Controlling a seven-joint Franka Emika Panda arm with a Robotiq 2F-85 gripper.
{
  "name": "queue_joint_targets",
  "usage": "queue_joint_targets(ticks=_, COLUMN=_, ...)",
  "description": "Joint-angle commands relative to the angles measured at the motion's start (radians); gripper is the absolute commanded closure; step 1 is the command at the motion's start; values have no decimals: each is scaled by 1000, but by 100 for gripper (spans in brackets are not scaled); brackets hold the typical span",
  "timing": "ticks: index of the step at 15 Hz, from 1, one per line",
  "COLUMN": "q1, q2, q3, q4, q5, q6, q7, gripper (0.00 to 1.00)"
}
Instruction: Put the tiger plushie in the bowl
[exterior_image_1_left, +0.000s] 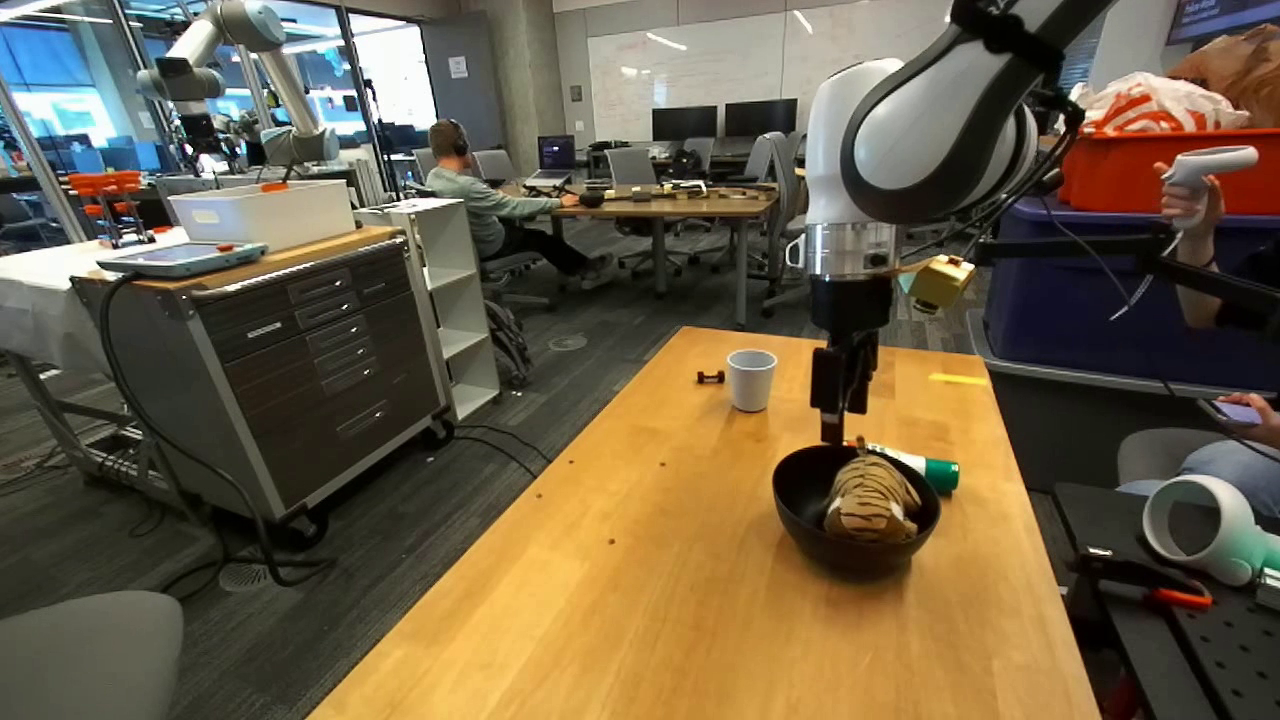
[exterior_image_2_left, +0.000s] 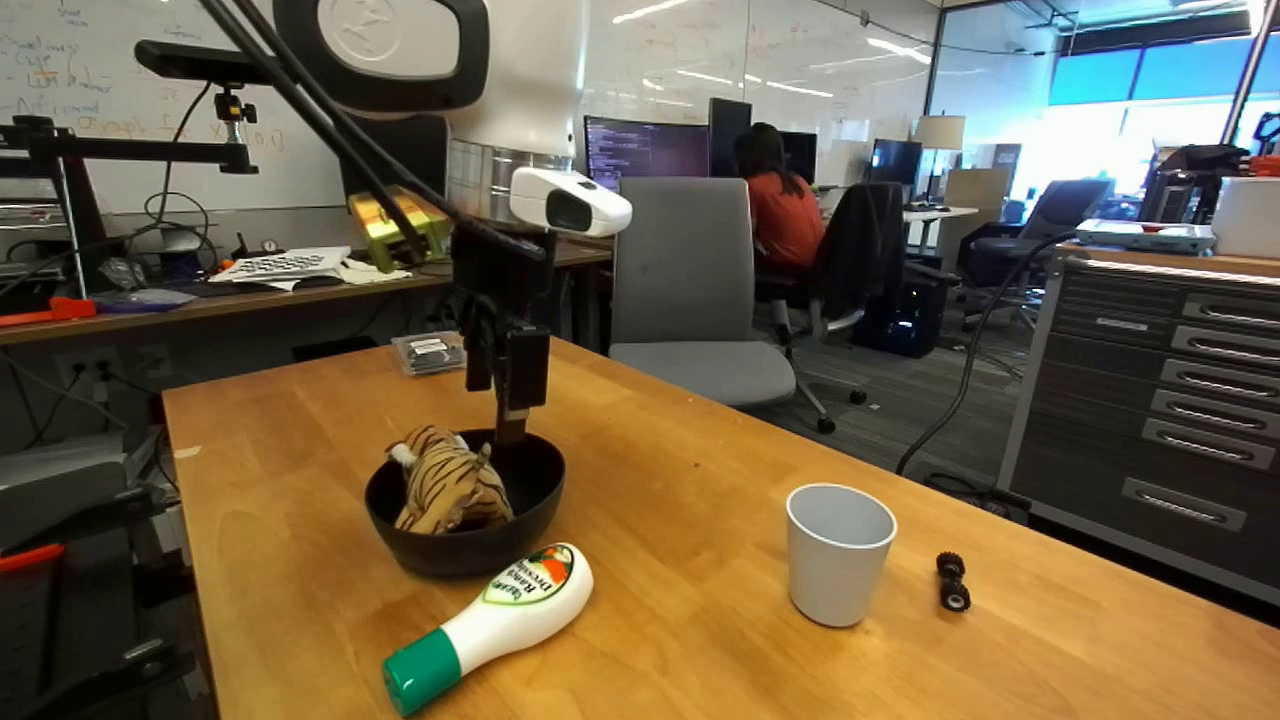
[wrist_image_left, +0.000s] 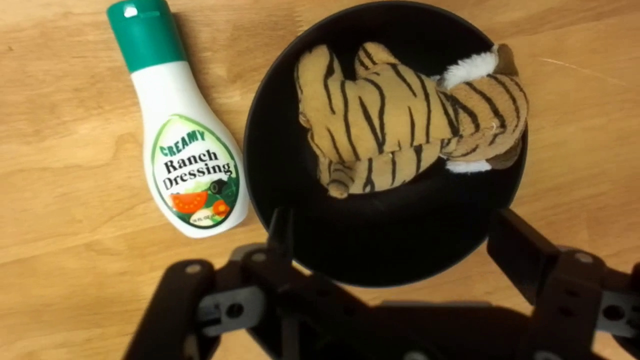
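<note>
The tan, dark-striped, soft tiger plushie lies in the round, matte black bowl. Placing looks finished; best raise the black two-fingered hand, spread and empty, straight up (a sideways drift could clip the rim). The white-and-black jointed arm points it downward, fingertips near that rim.

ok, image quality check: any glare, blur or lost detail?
Wrist view: bottle label sharp, but the gripper dark and soft-edged, inside of the bowl nearly black. Both exterior views: light streaks on the whiteboard, washed-out windows.
</note>
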Motion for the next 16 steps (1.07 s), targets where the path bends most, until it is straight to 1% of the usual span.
queue_joint_targets(ticks=1, q1=3, q2=-92, q3=19, q4=-22, q5=26, q6=-31, q7=-14, gripper=0)
queue_joint_targets(ticks=3, q1=6, q2=-132, q3=24, q4=-30, q5=45, q6=-52, q7=-33, gripper=0)
queue_joint_targets(ticks=8, q1=25, q2=-224, q3=23, q4=-50, q5=31, q6=-102, q7=-25, gripper=0)
queue_joint_targets(ticks=14, q1=57, q2=-321, q3=21, q4=-107, q5=43, q6=-190, q7=-94, gripper=0)
queue_joint_targets(ticks=15, q1=49, q2=-257, q3=17, q4=-66, q5=21, q6=-160, q7=-51, gripper=0)
queue_joint_targets(ticks=16, q1=51, q2=-265, q3=17, q4=-72, q5=21, q6=-163, q7=-52, gripper=0)
